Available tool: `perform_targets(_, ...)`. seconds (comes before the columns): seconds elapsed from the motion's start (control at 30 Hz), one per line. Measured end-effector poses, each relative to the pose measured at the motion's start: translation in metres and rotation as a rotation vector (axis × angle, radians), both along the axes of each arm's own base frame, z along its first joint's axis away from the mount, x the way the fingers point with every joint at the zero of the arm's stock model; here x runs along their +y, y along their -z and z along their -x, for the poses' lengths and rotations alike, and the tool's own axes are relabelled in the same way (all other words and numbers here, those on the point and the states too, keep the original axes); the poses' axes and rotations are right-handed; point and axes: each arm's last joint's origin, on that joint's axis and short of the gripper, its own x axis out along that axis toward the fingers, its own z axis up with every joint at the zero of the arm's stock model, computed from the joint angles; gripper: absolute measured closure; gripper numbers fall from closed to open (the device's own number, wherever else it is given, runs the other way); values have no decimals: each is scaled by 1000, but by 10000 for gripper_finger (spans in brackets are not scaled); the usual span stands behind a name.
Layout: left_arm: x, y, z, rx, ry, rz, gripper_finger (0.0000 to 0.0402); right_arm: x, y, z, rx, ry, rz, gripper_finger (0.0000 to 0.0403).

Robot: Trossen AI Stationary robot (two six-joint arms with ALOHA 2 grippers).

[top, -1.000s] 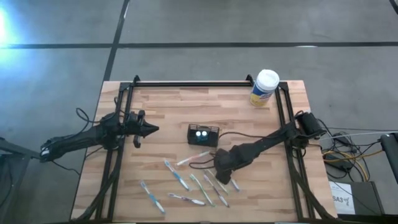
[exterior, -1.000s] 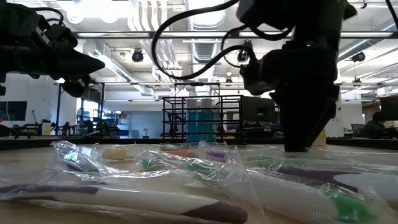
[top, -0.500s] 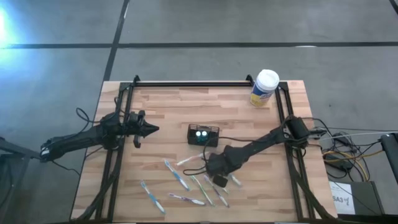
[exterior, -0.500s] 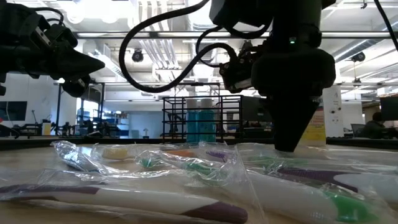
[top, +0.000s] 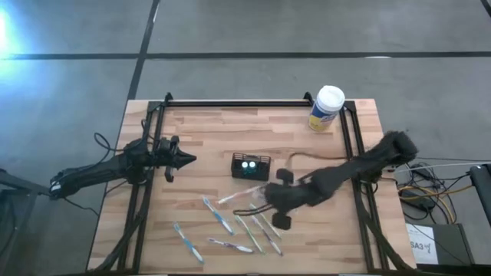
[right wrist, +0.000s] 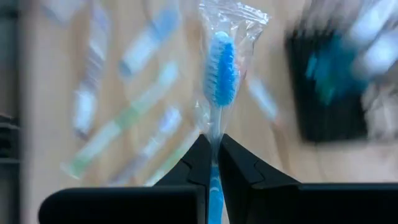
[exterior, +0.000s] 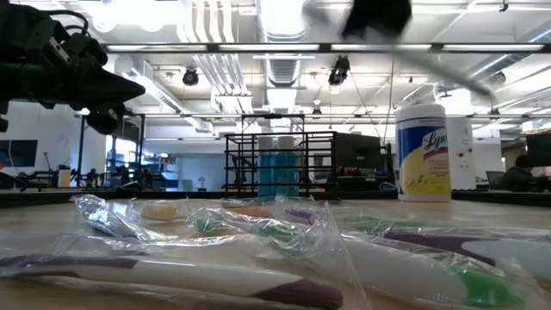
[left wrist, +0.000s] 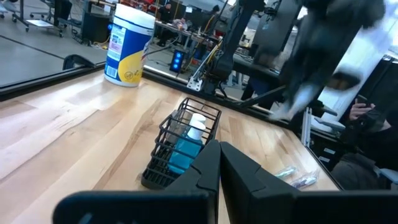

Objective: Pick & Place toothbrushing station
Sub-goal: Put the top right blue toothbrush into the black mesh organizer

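Observation:
The toothbrushing station, a small black mesh holder box point(top: 251, 166) point(left wrist: 180, 149), stands mid-table with blue and white items inside. My right gripper point(top: 265, 201) point(right wrist: 212, 140) is just in front of it, above the wrapped toothbrushes point(top: 230, 226) point(exterior: 258, 232), and is shut on a blue toothbrush point(right wrist: 221, 68) in a clear wrapper. My left gripper point(top: 192, 159) point(left wrist: 219, 146) hovers shut at the table's left, pointing at the box and holding nothing. My right gripper pinches the wrapped blue toothbrush between its two fingertips, on the neck just below the bristle head point(right wrist: 214, 127). The brush runs along the fingers, its head sticking out past them inside the clear wrapper. It looks lifted off the table.
A white-lidded, yellow-labelled canister point(top: 326, 107) point(exterior: 423, 152) point(left wrist: 129, 43) stands at the far right corner. Several wrapped toothbrushes lie scattered on the near half of the table. Black frame rails point(top: 245, 102) run along the far and side edges.
My right gripper, low among the toothbrushes a second ago, first slid a little toward the table's left. It has since risen fast, almost out of the low view, and its arm is blurred. The blue toothbrush has come up with it.

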Motion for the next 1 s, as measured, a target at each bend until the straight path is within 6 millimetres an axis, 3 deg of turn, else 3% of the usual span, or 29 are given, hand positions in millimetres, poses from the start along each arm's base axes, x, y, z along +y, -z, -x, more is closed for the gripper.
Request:
perform_targets(0.1, 0, 0, 0, 1, 0, 1, 390, -2, -32, 21, -176, -63, 65, 389)
perform_targets(0.23, 0, 0, 0, 1, 0, 0, 390, -14, -59, 51, -388, -136, 43, 389)
perform_targets(0.33, 0, 0, 0, 2, 2, -16, 390, -28, -62, 72, -528, -155, 64, 389)
perform_targets(0.53, 0, 0, 0, 4, 2, -19, 390, -63, -37, 113, -804, -89, 30, 390)
perform_targets(0.67, 0, 0, 0, 5, 2, -19, 390, -77, -10, 134, -962, -117, -1, 390)
perform_targets(1.0, 0, 1, -1, 12, 4, -41, 390, -93, 40, 162, -1035, -88, 27, 390)
